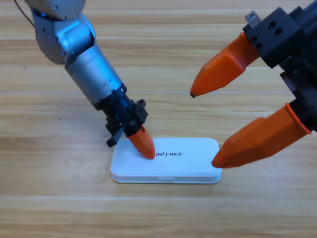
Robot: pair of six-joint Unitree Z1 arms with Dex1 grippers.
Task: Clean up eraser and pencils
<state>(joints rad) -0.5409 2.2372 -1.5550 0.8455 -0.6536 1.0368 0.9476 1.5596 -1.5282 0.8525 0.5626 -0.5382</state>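
A white case (193, 161) marked UNITREE lies flat on the wooden table with its lid down. My left gripper (146, 151) reaches down from the upper left, and its orange tip rests on the left end of the lid, jaws together as one wedge. On the right, my right gripper (203, 129) looms large and open. One of its jaws hangs above the table behind the case and the other sits over the case's right end, with nothing between them. The eraser and the pencils are out of view.
Bare wooden table (59, 208) surrounds the case on all sides. The left arm's grey body (89, 64) slants across the upper left.
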